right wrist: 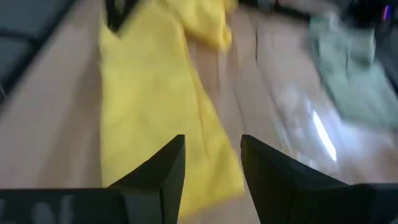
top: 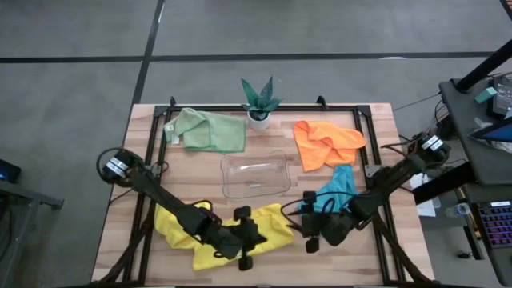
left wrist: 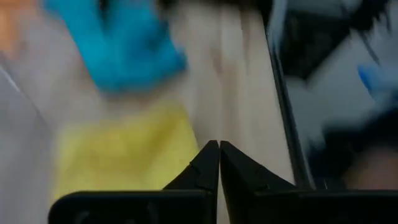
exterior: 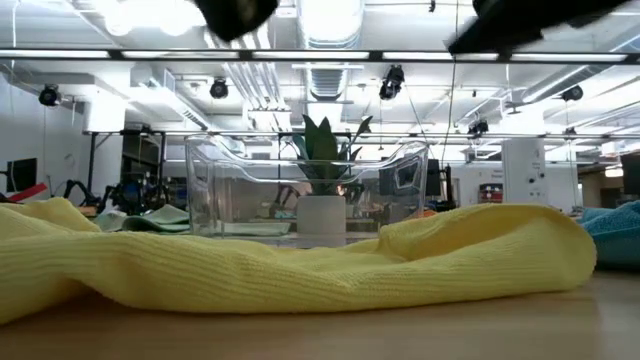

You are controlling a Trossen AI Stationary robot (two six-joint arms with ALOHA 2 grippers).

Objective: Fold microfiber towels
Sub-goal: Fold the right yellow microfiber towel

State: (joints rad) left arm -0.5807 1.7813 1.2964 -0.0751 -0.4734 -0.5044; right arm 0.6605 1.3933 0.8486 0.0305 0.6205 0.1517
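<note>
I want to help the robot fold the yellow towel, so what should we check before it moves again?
1. Right gripper open and ready to grab: ok, its fingers stand apart with nothing between them.
2. Left gripper ready: not ok, its fingers are shut and empty.
3. Yellow towel lying flat: not ok, it is bunched up with bumps and wrinkles.
4. Teal-blue towel out of the way: cannot tell, it lies right beside the right arm.
5. Clear plastic tray clear of the yellow towel: ok, bare table shows between them.
</note>
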